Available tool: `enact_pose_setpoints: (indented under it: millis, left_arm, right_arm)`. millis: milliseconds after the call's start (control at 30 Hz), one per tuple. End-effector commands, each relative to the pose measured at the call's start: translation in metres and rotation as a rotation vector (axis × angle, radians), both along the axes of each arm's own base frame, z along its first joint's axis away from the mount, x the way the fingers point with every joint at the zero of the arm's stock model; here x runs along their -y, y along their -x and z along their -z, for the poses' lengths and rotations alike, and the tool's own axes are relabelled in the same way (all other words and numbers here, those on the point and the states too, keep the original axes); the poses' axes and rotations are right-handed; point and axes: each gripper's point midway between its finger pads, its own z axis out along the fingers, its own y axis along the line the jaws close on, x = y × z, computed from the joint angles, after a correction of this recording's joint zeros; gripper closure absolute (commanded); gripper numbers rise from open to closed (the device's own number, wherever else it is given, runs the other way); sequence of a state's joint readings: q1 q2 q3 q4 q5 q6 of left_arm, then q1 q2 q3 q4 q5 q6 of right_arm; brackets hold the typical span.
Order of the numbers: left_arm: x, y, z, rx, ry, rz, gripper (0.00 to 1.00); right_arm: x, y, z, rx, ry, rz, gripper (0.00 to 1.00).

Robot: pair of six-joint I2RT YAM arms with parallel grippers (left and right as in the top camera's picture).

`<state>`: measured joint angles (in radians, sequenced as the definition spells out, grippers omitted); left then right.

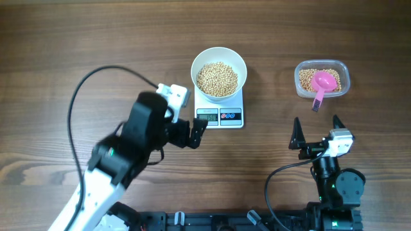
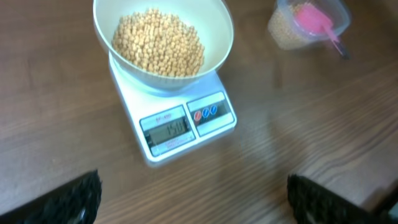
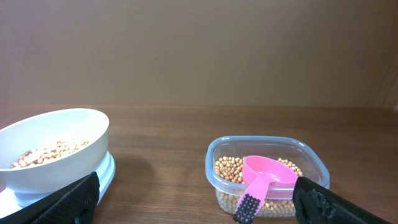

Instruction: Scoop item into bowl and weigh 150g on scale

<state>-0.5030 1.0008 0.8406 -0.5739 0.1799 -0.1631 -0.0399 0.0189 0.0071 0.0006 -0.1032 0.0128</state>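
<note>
Bowl of beans sat on the scale, upper centre of the overhead frame, with bare table on all sides. Left gripper was just below-left of the scale's front edge, jaws spread wide and empty. Right gripper was at lower right, jaws also wide apart and holding nothing, well clear of the tub with the pink scoop. Display digits were blurred. The bowl's far rim was cropped in the left wrist view.

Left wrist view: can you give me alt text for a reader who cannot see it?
A white bowl heaped with tan beans sits on a small white scale whose blurred display seems to read 150. At top right, a clear tub holds more beans and a pink scoop. The left end effector is open and empty over the wooden table.
</note>
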Motion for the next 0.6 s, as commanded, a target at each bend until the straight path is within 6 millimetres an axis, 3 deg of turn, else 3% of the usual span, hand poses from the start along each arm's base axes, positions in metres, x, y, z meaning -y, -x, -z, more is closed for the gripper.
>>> enact_pose_setpoints:
  millis: [0, 133, 367, 567]
  left_arm:
    - [-0.006, 0.011, 0.000, 0.146, 0.075, -0.001, 0.00]
    - [-0.013, 0.022, -0.004, 0.265, 0.141, -0.001, 0.00]
    - [-0.032, 0.038, 0.009, 0.401, 0.188, 0.019, 0.00]
    - [-0.051, 0.041, 0.014, 0.517, 0.188, -0.018, 0.00]
  right_arm:
    - [0.001, 0.000, -0.001, 0.005, 0.006, 0.009, 0.00]
    - [0.001, 0.000, -0.001, 0.005, 0.006, 0.009, 0.00]
    - [0.001, 0.000, -0.001, 0.005, 0.006, 0.009, 0.00]
    - [0.001, 0.000, -0.001, 0.005, 0.006, 0.009, 0.00]
